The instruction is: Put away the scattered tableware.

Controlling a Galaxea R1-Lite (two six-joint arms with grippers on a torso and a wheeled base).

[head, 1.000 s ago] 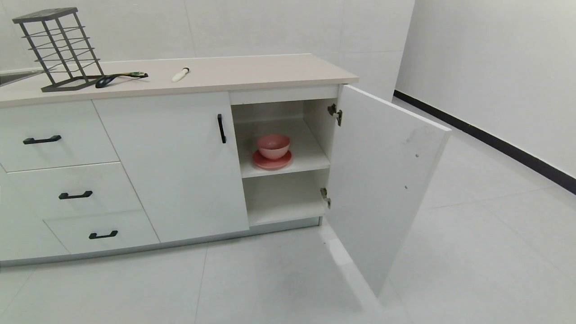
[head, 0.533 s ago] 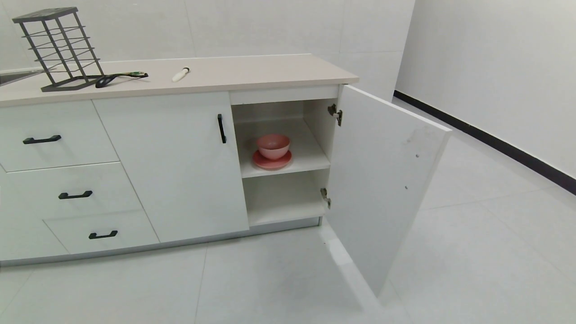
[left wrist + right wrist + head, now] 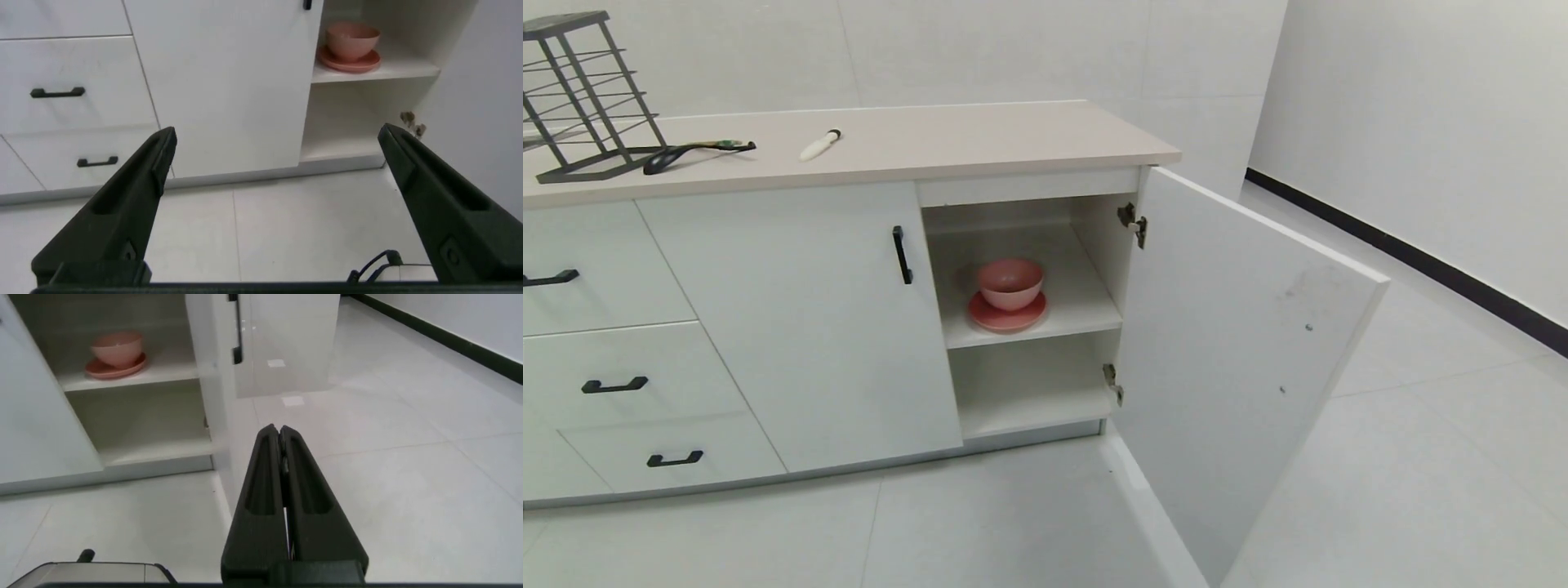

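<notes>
Bowl (image 3: 1009,283) rests on plate (image 3: 1005,317) on the shelf (image 3: 1078,302) at my 12 o'clock; spoon (image 3: 686,150) and white utensil (image 3: 818,144) lie on the desk (image 3: 980,139) at 10. My left tool (image 3: 278,135) gapes, right tool (image 3: 279,429) is closed, empty. I should skirt the door (image 3: 1241,343) at 2.

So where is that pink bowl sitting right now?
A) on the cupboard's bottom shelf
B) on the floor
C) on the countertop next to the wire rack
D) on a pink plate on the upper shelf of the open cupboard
D: the pink bowl rests on the pink plate, which lies on the upper shelf behind the open door.
</notes>
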